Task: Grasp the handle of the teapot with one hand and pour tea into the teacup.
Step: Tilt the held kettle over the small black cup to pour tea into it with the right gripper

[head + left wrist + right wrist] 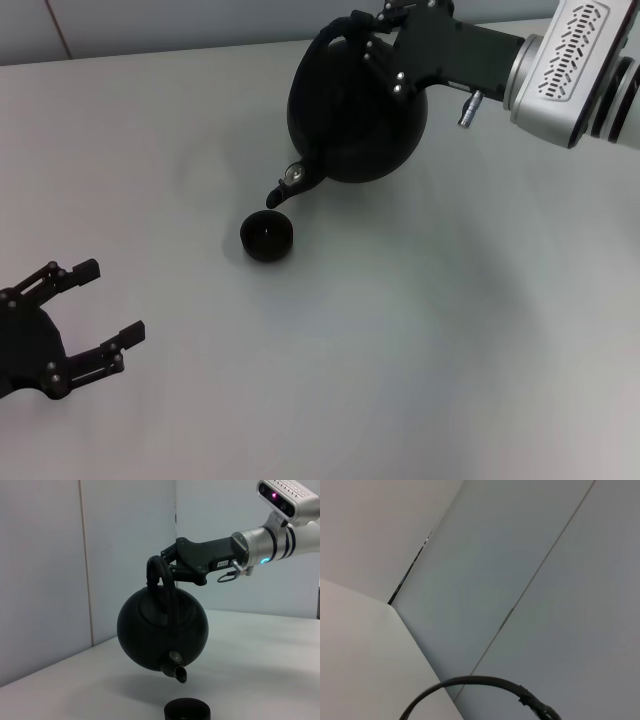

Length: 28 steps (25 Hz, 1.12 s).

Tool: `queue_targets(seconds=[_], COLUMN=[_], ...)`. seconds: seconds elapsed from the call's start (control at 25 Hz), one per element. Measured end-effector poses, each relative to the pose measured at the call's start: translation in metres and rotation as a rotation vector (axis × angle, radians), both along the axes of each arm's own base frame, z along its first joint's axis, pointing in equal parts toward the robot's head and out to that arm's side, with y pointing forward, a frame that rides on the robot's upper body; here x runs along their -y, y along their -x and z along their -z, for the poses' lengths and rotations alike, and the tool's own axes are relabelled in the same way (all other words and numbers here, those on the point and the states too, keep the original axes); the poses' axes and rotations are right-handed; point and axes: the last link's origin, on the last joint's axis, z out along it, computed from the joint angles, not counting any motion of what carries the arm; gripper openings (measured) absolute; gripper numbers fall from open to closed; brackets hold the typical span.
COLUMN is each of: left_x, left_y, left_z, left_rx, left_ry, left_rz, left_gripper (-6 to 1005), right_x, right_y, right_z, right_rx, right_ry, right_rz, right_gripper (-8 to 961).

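Nearest, the left claw (98,317) rests spread wide and idle by the table's (420,380) near left edge. Farther back, the right claw (167,566) clamps the handle (161,580), teapot (357,112) lifted and tipped, spout (176,670) just above and slightly behind the teacup (267,236).

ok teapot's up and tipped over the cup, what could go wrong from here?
1. In the head view, the spout tip sits at the teacup's far rim, not over its centre, so tea may land on the table.
2. The right gripper holds the teapot only by the handle, so the pot could swing.
3. The small cup could overfill quickly.
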Motion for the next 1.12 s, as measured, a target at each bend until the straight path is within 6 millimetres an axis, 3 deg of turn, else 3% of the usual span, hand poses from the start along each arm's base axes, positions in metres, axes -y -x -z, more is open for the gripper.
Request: queue_targets(seconds=[1.12], left_x=[-0.0049], left_y=[-0.0035], left_z=[0.0008], left_rx=[0.002], left_ry=[0.002], left_rz=[0.008], left_gripper=[864], right_x=[-0.0031], right_y=[0.0047], right_z=[0.0006], right_rx=[0.078], right_ry=[-0.011], right_rz=[-0.048], right_gripper=[88])
